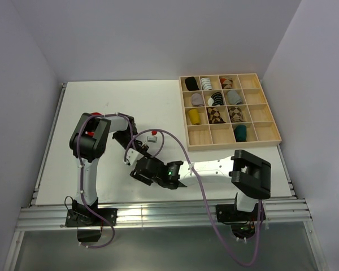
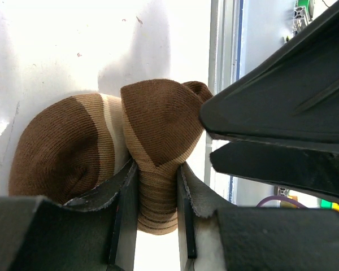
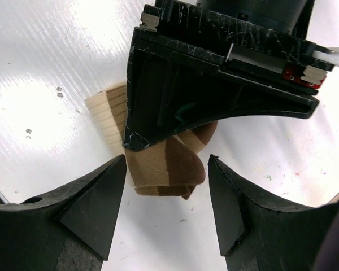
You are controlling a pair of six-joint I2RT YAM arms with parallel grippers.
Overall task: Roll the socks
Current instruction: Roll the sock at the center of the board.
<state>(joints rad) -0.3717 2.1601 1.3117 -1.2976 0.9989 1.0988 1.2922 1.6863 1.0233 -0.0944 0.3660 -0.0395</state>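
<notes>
The brown-and-cream sock [image 2: 158, 124] lies bunched and folded on the table [image 2: 45, 45]. The left gripper [image 2: 157, 178] pinches its ribbed end.

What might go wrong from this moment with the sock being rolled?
The left gripper pinches only one narrow fold of the brown-and-cream striped fabric sock; the loose bulge beside it could unroll. The open right gripper straddles the sock beside the left gripper's finger, so closing may strike it.

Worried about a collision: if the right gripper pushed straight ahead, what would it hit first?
The right gripper would likely meet the striped sock first; its folded end lies just ahead between the open jaws. The left gripper, clamping that sock, sits close behind; depth unclear.
</notes>
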